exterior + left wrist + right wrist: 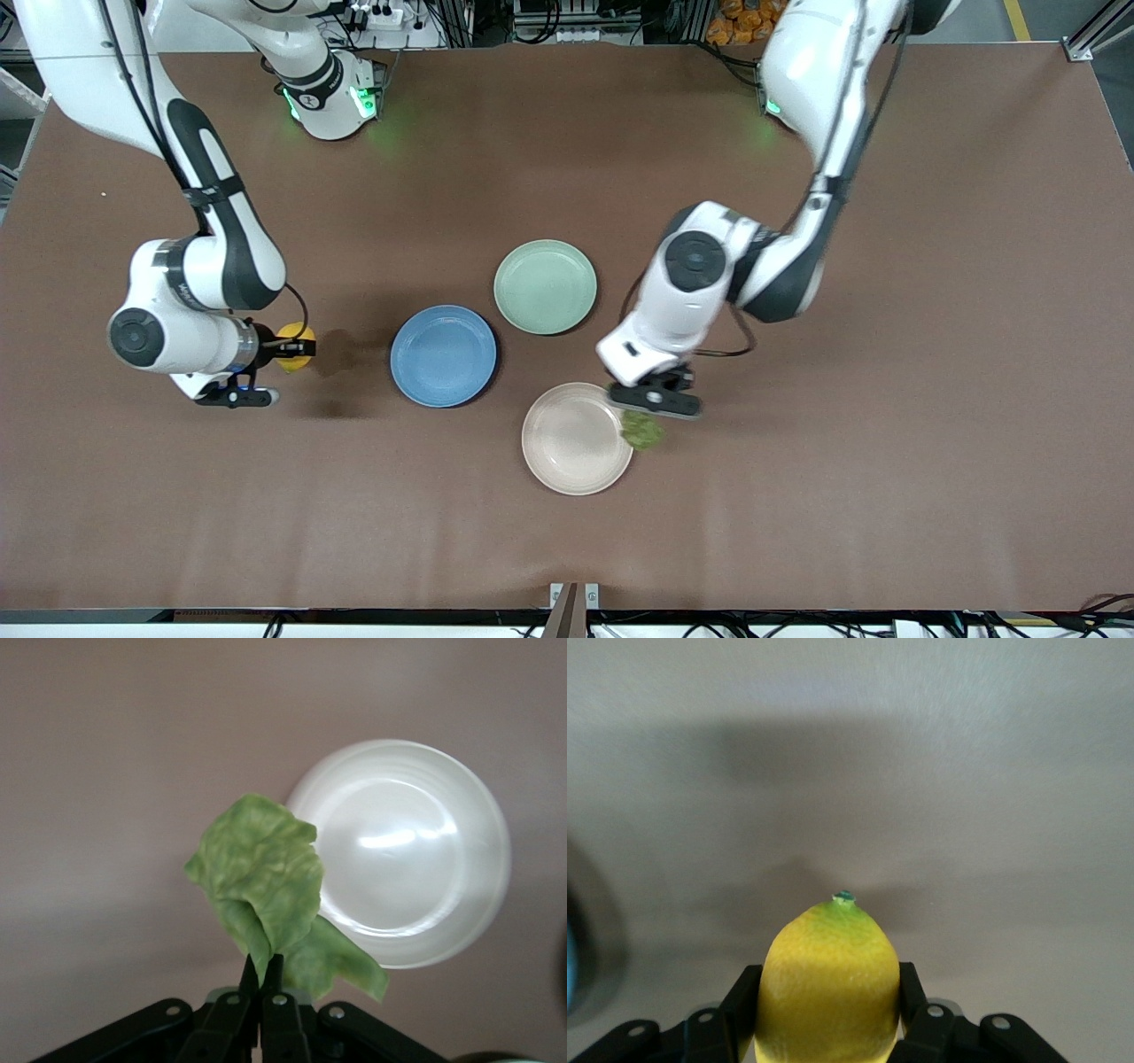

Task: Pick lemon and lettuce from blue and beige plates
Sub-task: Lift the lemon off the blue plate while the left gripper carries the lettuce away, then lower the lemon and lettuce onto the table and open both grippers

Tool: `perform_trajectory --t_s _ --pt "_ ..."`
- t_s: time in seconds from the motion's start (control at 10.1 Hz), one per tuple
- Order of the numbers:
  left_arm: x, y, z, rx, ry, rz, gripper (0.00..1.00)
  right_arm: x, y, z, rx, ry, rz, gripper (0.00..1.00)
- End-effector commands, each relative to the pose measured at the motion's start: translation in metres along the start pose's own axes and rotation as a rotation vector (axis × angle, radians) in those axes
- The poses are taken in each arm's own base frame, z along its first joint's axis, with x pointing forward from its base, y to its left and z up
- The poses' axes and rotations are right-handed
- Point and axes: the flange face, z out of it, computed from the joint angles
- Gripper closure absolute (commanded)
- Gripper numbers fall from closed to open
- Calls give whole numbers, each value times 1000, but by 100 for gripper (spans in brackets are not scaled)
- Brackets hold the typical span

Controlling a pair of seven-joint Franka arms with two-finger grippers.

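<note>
Brown table [886, 443] carries three bare plates. Lettuce [641, 431] is pinched by its edge in the left gripper [657, 409] over the beige plate [567, 443] rim; so thin a hold could slip. Lemon [289, 346] is clamped in the right gripper [285, 348] over bare table beside the blue plate [443, 356]; smooth rind could roll out.

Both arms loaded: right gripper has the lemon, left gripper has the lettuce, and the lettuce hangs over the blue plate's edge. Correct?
Not quite. The front view shows the left gripper holding the lettuce over the edge of the beige plate, not the blue plate. The right gripper does hold the lemon.
</note>
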Motion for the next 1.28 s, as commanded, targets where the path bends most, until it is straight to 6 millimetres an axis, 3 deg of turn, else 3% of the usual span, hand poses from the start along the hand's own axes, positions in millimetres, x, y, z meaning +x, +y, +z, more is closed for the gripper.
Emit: perform_trajectory --t_s 0.0,0.1,0.2,0.3,0.39,0.49,0.59,0.69,0.79,0.89,0.99,1.08,1.18 --pt "10 -78 10 56 -77 -21 100 -9 1 5 9 13 -9 100" --pt "16 -120 23 70 -108 -37 100 -9 2 10 9 6 -8 100" --pt "21 -165 36 78 -131 -31 100 -9 1 13 8 -1 -9 76" --pt "21 -198 53 83 -159 7 100 -10 1 14 8 -8 -9 37" --pt "19 -231 72 84 -188 -12 100 -10 0 14 8 -8 -10 14" --pt "17 -241 86 79 -205 -31 100 -10 0 14 6 -11 -11 0" --pt "15 -242 92 79 -215 -35 100 -9 0 13 6 -11 -13 0" --pt "13 -243 96 80 -220 -41 87 -7 -1 8 6 -2 -18 0" --pt "13 -255 99 83 -225 -55 15 -7 -1 4 5 -2 -20 0" --pt "16 -262 88 81 -212 -57 0 -4 -4 -11 3 -20 -19 0" --pt "25 -259 53 77 -174 -61 0 1 -5 -30 6 -30 -19 0" --pt "28 -259 11 82 -178 -59 0 2 -6 -54 8 -32 -22 0" --pt "30 -260 -43 83 -152 -60 0 1 -5 -86 -3 -1 -31 0"
